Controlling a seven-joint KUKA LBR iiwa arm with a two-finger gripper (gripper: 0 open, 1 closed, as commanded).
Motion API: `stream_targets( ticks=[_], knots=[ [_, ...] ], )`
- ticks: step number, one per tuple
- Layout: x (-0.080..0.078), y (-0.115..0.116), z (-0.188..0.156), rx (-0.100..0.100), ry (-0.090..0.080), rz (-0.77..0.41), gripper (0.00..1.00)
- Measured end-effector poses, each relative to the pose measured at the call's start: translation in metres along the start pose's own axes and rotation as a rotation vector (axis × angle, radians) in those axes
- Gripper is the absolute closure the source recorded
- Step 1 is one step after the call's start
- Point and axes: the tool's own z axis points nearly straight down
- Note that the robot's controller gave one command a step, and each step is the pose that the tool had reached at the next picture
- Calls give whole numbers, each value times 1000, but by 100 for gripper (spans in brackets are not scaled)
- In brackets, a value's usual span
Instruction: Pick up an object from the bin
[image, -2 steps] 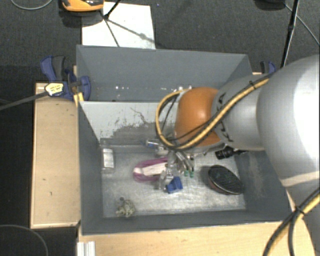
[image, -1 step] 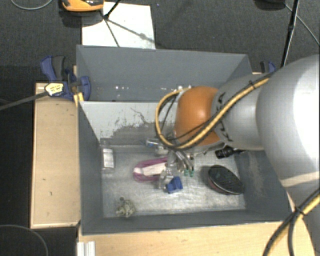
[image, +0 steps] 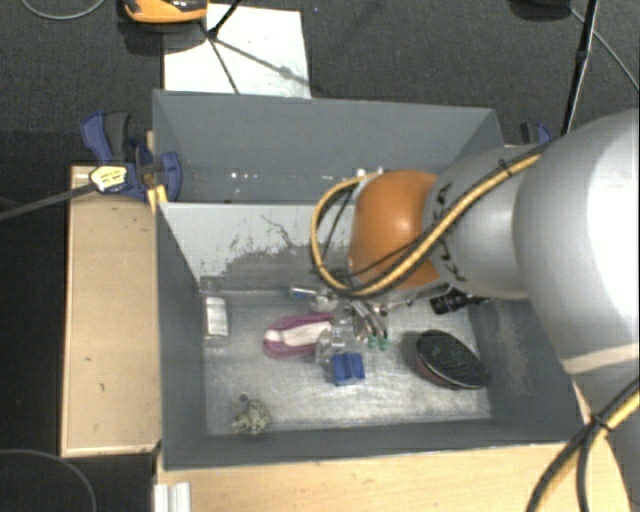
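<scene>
My gripper (image: 348, 328) is low in the middle of the bin, under the arm's orange cover. Just below it, touching or nearly touching its tip, lies a small blue block (image: 346, 369). A purple and white oblong thing (image: 293, 336) lies right beside the gripper on its left. Whether either of them is gripped is hidden.
A black round disc (image: 448, 360) lies on the bin floor to the right of the gripper. Near the left wall stands a small pale block (image: 215, 317). A little olive-coloured lump (image: 250, 416) sits at the front left. The arm covers the bin's right rear.
</scene>
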Motion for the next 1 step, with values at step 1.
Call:
stream_targets(
  ticks=[1],
  knots=[
    [-4,1,-124,2,5,-4,100]
  ],
)
